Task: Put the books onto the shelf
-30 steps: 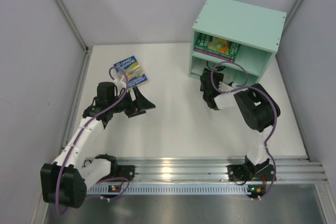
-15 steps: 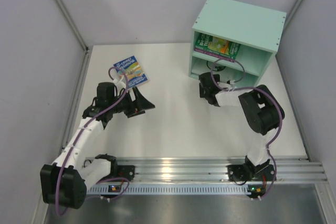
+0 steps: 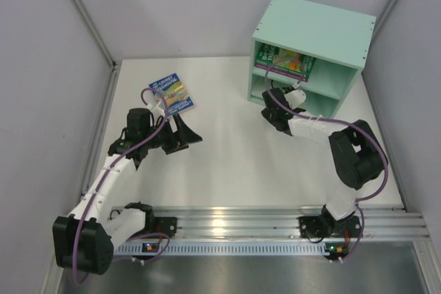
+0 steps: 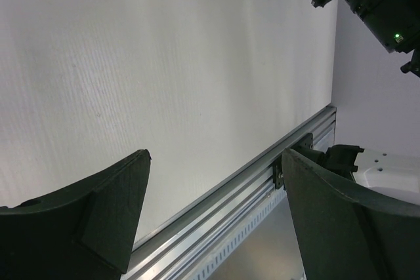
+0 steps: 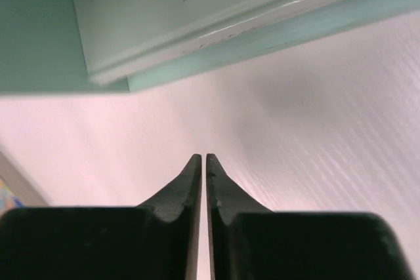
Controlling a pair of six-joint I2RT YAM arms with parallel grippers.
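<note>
In the top view, the mint-green shelf (image 3: 313, 29) is seen at the far right of the white table (image 3: 227, 170). Green and purple books (image 3: 284, 61) are lodged in its upper compartment; their number cannot be told. The blue book (image 3: 172, 93), with its yellow picture, is laid flat on the table at the far left, well apart from the shelf. The left gripper (image 3: 187, 132) is held just near of that book, without touching it, and its fingers are spread. The right gripper (image 3: 267, 110) is placed low at the shelf's near left corner, in front of the lower compartment; nothing is carried there.

In the left wrist view, the two dark fingers (image 4: 98, 214) of the left gripper (image 4: 213, 214) are seen wide apart, released, with only bare table (image 4: 164, 63) between them. The aluminium rail (image 4: 262, 181) at the near edge is crossed behind them, and a dark arm part (image 4: 374, 4) with a green light is shown at the upper right.

In the right wrist view, the fingers (image 5: 177, 195) of the right gripper (image 5: 202, 162) are pressed almost together, with only a thin slit left, and nothing is clenched between them. The shelf's (image 5: 33, 44) mint bottom edge is seen just beyond the tips, above the table (image 5: 315, 129).
</note>
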